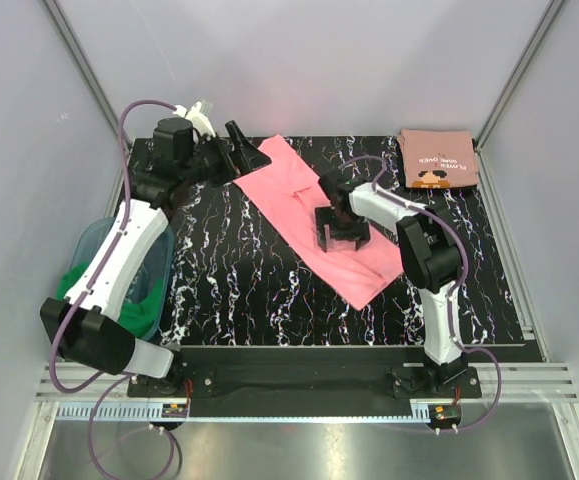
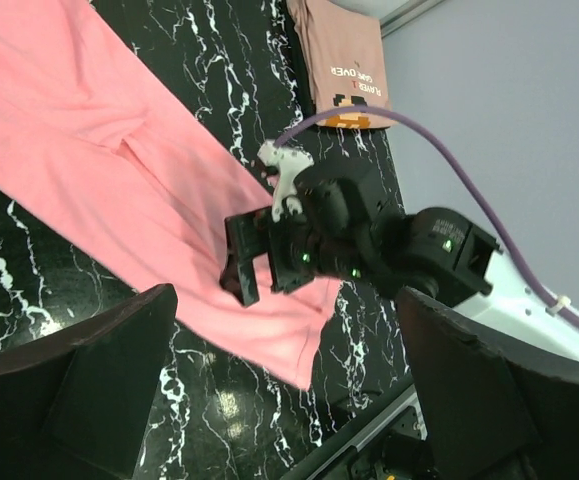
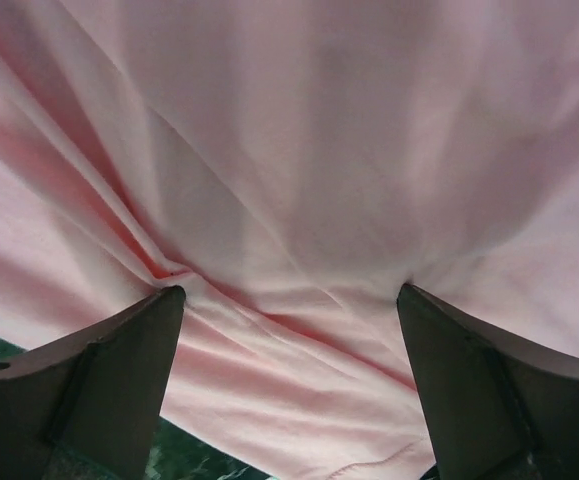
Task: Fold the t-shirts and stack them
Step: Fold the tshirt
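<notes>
A bright pink t-shirt (image 1: 314, 215), folded into a long strip, lies diagonally across the black marbled mat (image 1: 229, 290). My right gripper (image 1: 341, 240) stands open over its middle, both fingertips pressing down on the cloth (image 3: 289, 200) with a fold of it between them. My left gripper (image 1: 250, 150) is open and empty, hovering above the strip's far left end; in its wrist view the pink t-shirt (image 2: 119, 150) and the right gripper (image 2: 259, 265) lie above and between its spread fingertips (image 2: 99, 390). A salmon t-shirt (image 1: 437, 158) with white lettering and a small print lies folded at the back right.
A clear blue bin (image 1: 94, 245) holding green cloth (image 1: 144, 310) sits left of the mat, under my left arm. White walls enclose the table on three sides. A metal rail (image 1: 309, 385) runs along the near edge by the arm bases.
</notes>
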